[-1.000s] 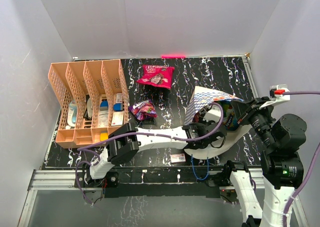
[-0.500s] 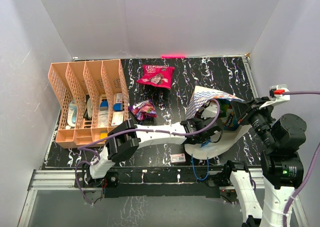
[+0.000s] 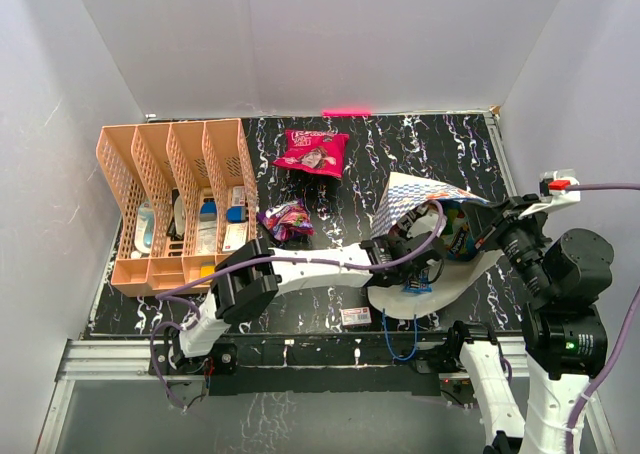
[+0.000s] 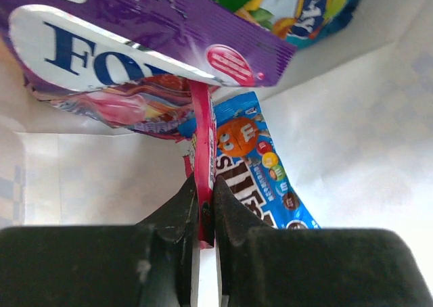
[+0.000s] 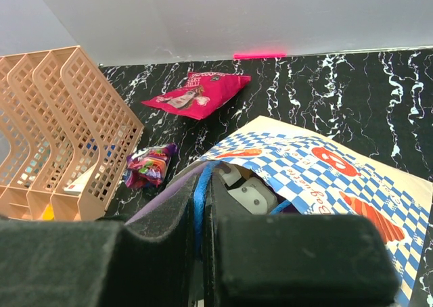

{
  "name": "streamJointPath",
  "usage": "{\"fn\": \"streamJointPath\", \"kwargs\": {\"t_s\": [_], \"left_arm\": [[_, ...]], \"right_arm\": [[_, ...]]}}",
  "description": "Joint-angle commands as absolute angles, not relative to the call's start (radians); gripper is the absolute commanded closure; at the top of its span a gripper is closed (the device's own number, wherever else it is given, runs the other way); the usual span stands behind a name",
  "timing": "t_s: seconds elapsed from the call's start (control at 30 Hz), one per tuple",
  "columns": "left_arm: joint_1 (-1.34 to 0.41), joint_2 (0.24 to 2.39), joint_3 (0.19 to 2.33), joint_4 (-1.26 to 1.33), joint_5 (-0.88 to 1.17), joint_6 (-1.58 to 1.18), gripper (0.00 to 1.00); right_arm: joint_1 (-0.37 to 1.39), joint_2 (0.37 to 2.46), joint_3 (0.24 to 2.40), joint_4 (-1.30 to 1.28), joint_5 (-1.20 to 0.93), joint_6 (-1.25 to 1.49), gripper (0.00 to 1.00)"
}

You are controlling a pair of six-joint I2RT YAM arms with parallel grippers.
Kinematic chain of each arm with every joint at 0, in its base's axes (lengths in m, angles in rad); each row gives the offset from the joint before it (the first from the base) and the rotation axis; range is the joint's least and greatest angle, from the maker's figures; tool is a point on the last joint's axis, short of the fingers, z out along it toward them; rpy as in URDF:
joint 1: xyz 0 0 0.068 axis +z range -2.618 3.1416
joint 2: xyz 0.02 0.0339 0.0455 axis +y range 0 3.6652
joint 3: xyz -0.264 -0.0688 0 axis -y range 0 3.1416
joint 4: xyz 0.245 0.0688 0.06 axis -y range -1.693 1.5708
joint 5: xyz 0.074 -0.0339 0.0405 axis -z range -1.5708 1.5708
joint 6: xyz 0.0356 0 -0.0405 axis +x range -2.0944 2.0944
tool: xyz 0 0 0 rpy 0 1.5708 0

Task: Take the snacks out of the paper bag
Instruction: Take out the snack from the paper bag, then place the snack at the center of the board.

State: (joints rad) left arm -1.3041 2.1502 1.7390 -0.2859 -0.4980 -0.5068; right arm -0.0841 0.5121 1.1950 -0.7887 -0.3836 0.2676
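The blue-and-white checkered paper bag (image 3: 420, 198) lies on its side at the right, mouth toward the left arm. My left gripper (image 4: 205, 191) is inside it, shut on the edge of a magenta-pink packet (image 4: 203, 141). Beside that lie a blue M&M's packet (image 4: 267, 178), a purple packet (image 4: 142, 33) above, and a blue-yellow one (image 4: 318, 9). My right gripper (image 5: 205, 185) is shut on the bag's blue cord handle (image 5: 200, 202), holding the mouth up. Two snacks lie outside the bag: a magenta packet (image 3: 312, 152) and a small purple one (image 3: 286, 219).
The peach-orange divider rack (image 3: 170, 199) with small items stands at the left. A small white flat box (image 3: 355, 316) lies near the front edge under the left arm. Walls close in the table at the back and both sides.
My left gripper has shifted a little further into the bag's mouth. The right arm and the bag's handle have stayed put.
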Motion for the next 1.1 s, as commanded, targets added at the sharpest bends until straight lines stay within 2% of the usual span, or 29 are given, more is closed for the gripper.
{"fn": "streamJointPath", "kwargs": {"t_s": [0.0, 0.33, 0.63, 0.83, 1.07], "left_arm": [[-1.300, 1.991, 1.700, -0.242, -0.337, -0.405, 1.00], [-1.298, 1.619, 1.457, -0.054, -0.199, -0.157, 1.00], [-1.297, 1.238, 1.340, 0.000, -0.083, 0.008, 1.00], [-1.294, 1.065, 1.339, -0.007, -0.330, 0.050, 1.00], [-1.293, 1.041, 1.272, 0.080, -0.891, 0.173, 1.00]], "right_arm": [[-0.077, 0.485, 1.197, -0.704, -0.378, 0.278, 0.92], [-0.077, 0.474, 1.174, -0.699, -0.363, 0.273, 0.92], [-0.077, 0.442, 1.140, -0.667, -0.308, 0.289, 0.92], [-0.078, 0.416, 1.142, -0.649, -0.212, 0.327, 0.92], [-0.078, 0.412, 1.140, -0.656, -0.186, 0.345, 0.92]]}}
